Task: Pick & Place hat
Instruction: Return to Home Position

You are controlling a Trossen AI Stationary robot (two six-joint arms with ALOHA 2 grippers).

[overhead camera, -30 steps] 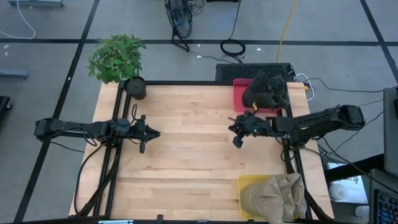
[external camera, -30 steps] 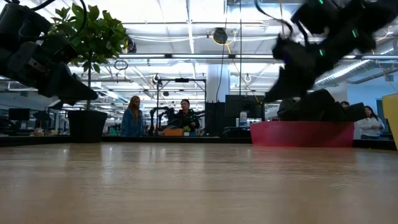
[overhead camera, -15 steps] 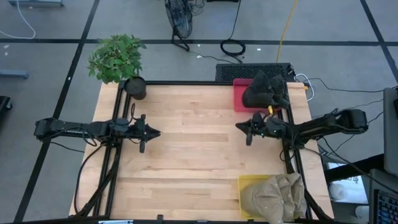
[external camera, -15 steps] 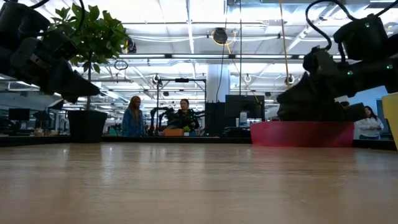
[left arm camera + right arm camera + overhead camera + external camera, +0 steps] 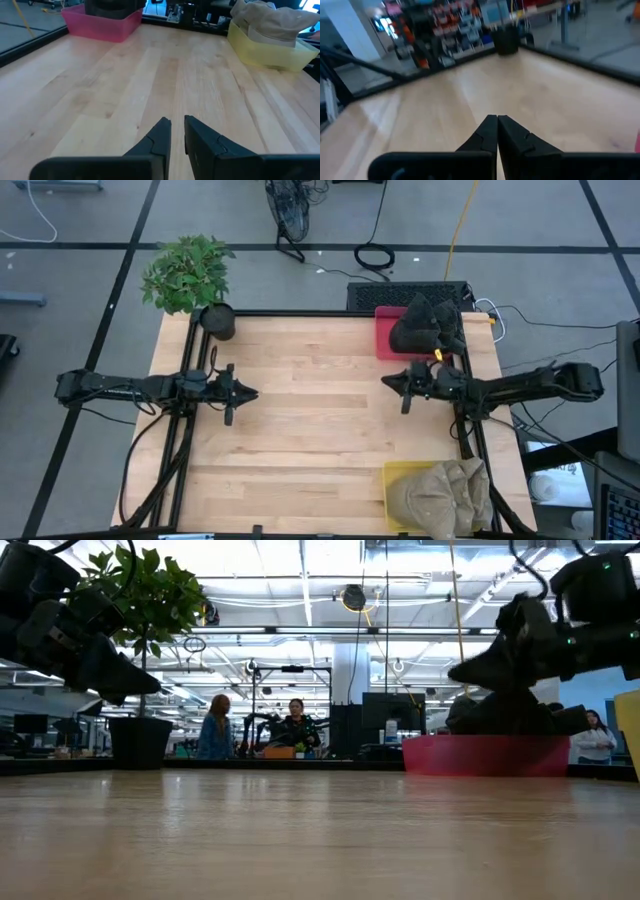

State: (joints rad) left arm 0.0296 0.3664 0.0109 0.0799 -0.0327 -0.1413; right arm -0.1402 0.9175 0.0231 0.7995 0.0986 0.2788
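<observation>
The big wooden bench (image 5: 300, 430) has two dark arms over it. The left arm comes in from the left side and the right arm from the right side. Both are held above the wood, with bare bench between them.

The right arm is the one to watch. It lies just beside the pink bin (image 5: 385, 335) at the far right corner. If it swings wide on its way home, I think it could bump that bin and push it out of place. The left arm is well apart from both bins, so it looks safe.

A dark hat (image 5: 428, 325) sits piled in the pink bin. The yellow bin (image 5: 388, 480) stands at the near right corner, and the brown cap (image 5: 440, 498) is inside it. The cap is a soft, crumpled heap. It fills the bin and bulges over the rim on the side by the bench edge. A knock to the yellow bin might make it slide out.

From above, the heap's long side runs along the near edge of the bench, from left to right. I cannot tell which way the brim points, because the cloth is too scrunched up.

The left gripper (image 5: 245, 393) points at the middle of the bench. Its jaws are clenched with only a thin slit between them, grasping nothing. The right gripper (image 5: 392, 383) points back at it, jaws pressed tight together and holding nothing too.
</observation>
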